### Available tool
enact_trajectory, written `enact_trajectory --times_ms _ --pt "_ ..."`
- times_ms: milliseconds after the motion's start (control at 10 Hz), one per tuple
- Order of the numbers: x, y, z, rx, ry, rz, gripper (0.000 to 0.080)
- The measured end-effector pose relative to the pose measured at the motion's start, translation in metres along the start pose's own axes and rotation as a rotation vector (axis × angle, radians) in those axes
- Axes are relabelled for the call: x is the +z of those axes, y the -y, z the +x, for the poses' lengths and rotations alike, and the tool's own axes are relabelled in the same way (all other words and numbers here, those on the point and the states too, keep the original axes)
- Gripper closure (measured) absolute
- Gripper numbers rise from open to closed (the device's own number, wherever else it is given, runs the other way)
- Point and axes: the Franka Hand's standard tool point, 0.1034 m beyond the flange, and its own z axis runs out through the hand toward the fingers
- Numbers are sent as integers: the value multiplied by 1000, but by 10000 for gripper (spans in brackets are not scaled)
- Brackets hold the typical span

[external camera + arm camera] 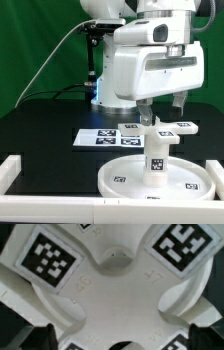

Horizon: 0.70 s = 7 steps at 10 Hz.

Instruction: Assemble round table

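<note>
We start at the exterior view's left, where the marker board [100,137] lies flat on the black desk [40,125], behind and to the left of the round disc [125,180]. The disc rests flat near the white rim at the front. The short leg [156,157] stands upright on the middle of the disc, so we think that step is done. The cross-shaped base [115,291] sits on top of the leg. The gripper [160,112] hangs right above the leg with its fingers apart, holding nothing. We cannot tell if the base is screwed tight yet.
</note>
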Motion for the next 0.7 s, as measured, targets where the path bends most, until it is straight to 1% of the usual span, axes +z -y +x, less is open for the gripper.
enact_trajectory --times_ms 100,300,700 --pt "2 0 -2 -50 -1 -3 151" --pt "7 3 -5 -57 6 4 151" --pt "13 4 -9 -39 13 11 151"
